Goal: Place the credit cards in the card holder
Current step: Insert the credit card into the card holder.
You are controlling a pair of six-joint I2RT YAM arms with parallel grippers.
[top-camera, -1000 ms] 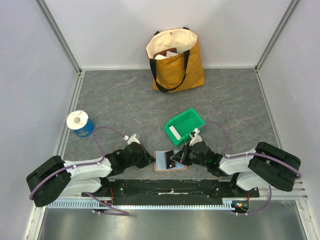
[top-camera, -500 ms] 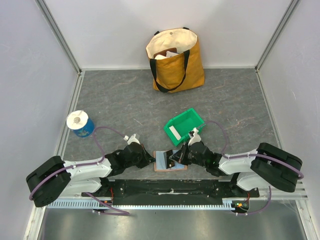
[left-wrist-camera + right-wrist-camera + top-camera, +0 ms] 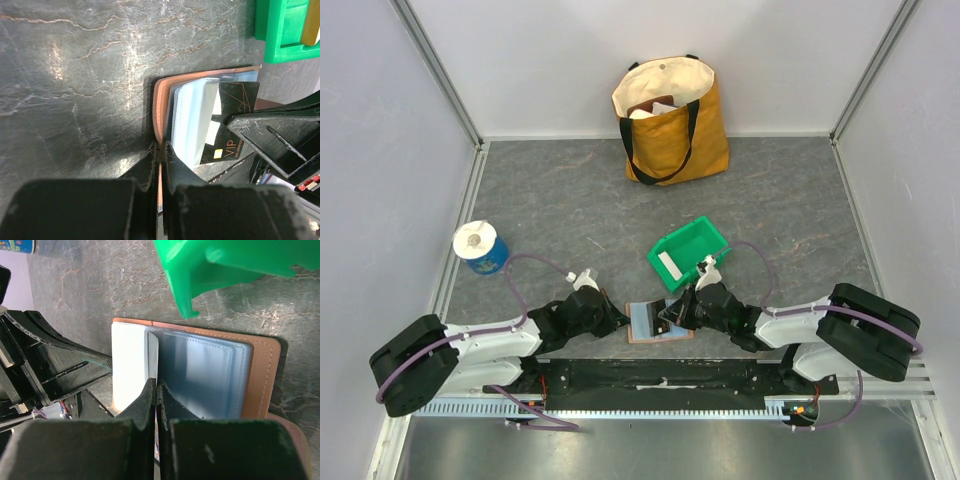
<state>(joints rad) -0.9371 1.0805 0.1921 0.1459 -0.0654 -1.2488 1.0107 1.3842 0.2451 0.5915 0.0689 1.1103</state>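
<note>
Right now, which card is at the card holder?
The black VIP card, held by the right gripper at the open card holder; the white card lies in the green bin.

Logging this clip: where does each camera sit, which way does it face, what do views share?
Top external: above, behind the bases, looking down on the grey table; left arm and right arm show.
Left wrist: faces the open terracotta-brown folding card holder; left pincer clamps its cover.
Right wrist: faces the holder from opposite; right pincer pinches a black VIP card.
Shared: holder, green plastic bin.
</note>
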